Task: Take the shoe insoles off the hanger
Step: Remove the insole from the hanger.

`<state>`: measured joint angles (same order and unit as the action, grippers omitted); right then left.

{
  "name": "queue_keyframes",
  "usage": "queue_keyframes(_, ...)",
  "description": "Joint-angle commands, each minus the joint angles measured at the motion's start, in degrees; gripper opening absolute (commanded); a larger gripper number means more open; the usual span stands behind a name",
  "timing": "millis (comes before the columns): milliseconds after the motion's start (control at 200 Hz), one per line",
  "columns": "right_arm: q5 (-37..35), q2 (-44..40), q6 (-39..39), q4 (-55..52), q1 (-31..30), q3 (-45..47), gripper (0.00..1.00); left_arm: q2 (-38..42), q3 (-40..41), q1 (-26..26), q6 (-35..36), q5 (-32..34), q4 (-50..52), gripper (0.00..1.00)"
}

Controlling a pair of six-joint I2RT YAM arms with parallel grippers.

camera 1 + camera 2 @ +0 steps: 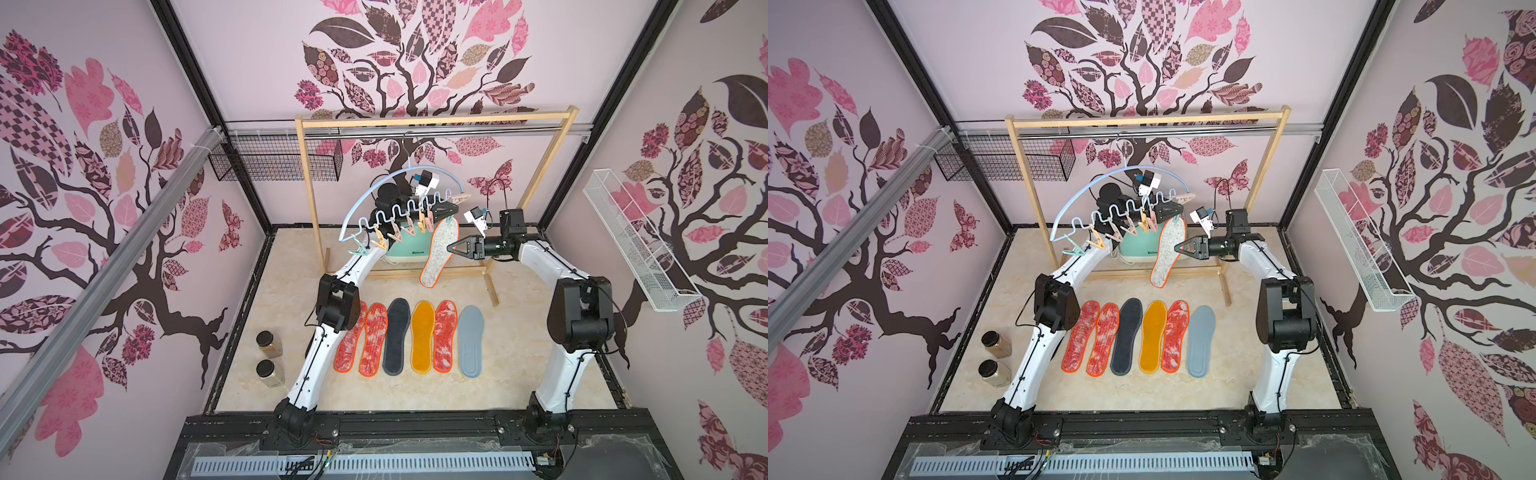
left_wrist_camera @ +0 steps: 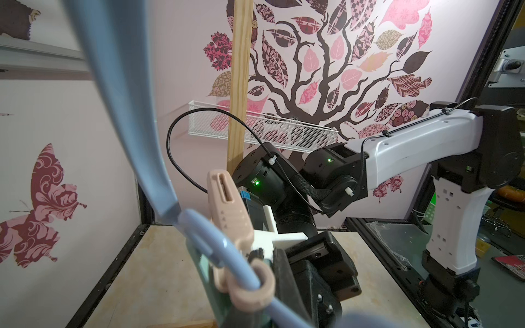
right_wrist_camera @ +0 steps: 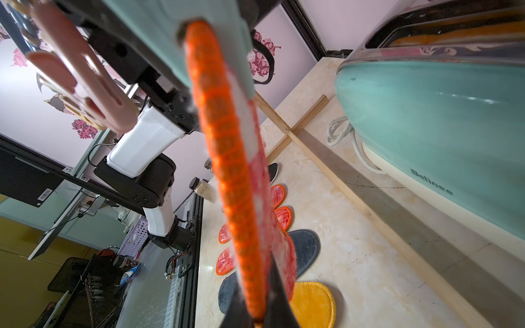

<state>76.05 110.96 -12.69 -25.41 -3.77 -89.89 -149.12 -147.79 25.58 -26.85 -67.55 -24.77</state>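
A red-white mottled insole (image 1: 439,253) with orange edging hangs heel-down from the right end of the pale blue hanger (image 1: 365,199). A teal clothespin (image 3: 170,37) holds its top. My left gripper (image 1: 449,211) is shut on that clothespin, one black finger (image 2: 287,272) lying against the pin's teal side (image 2: 206,269). My right gripper (image 1: 451,248) is shut on the insole's orange edge (image 3: 227,142), about a third of the way down. Several other insoles lie in a row on the table in both top views: red-white (image 1: 374,338), dark (image 1: 395,336), mustard (image 1: 423,336) and blue-grey (image 1: 471,340).
The hanger hooks onto the tall wooden rack (image 1: 309,191). Several empty beige clothespins (image 1: 405,226) dangle from its wavy bar. A teal appliance (image 1: 409,249) stands behind it. Two jars (image 1: 269,344) sit front left. A black wire basket (image 1: 274,160) and a white mesh basket (image 1: 636,241) hang on the walls.
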Motion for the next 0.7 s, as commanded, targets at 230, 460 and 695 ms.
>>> queue_keyframes(230, -15.0, 0.7, 5.0, 3.0, 0.4, 0.2, 0.0, 1.5, 4.5, -1.1, -0.3, 3.4, -3.3, 0.0)
queue_keyframes(460, -15.9, -2.5, 12.2, 14.3, 1.3, 7.3, 0.0, 2.6, 6.3, -2.0, -1.5, 6.4, -4.6, 0.0)
queue_keyframes(695, -14.8, -2.4, 12.6, 14.0, 1.1, 7.8, 0.0, 3.2, 6.7, -2.3, -2.7, 7.6, -5.7, 0.0)
